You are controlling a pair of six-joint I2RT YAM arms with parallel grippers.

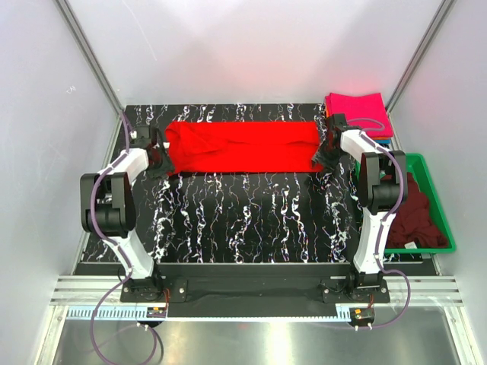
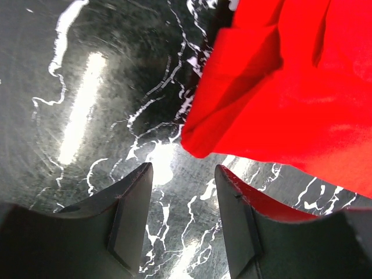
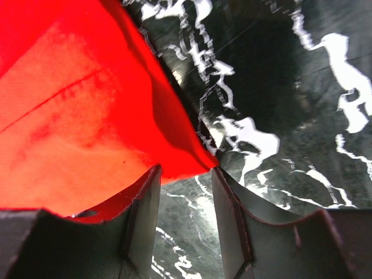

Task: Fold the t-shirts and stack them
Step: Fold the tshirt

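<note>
The bright red t-shirt (image 1: 242,147) lies as a long flat band across the far part of the table. My left gripper (image 1: 157,161) is open and empty at the shirt's near left corner (image 2: 195,145), just off the cloth. My right gripper (image 1: 326,156) is open and empty at the shirt's near right corner (image 3: 203,160). The magenta-pink t-shirt (image 1: 358,112) lies folded at the far right. The dark maroon t-shirt (image 1: 415,213) is bunched in the green bin.
The green plastic bin (image 1: 441,201) stands on the table's right side, beside my right arm. The table (image 1: 251,220) is black marbled with white veins. White walls close in the back and both sides.
</note>
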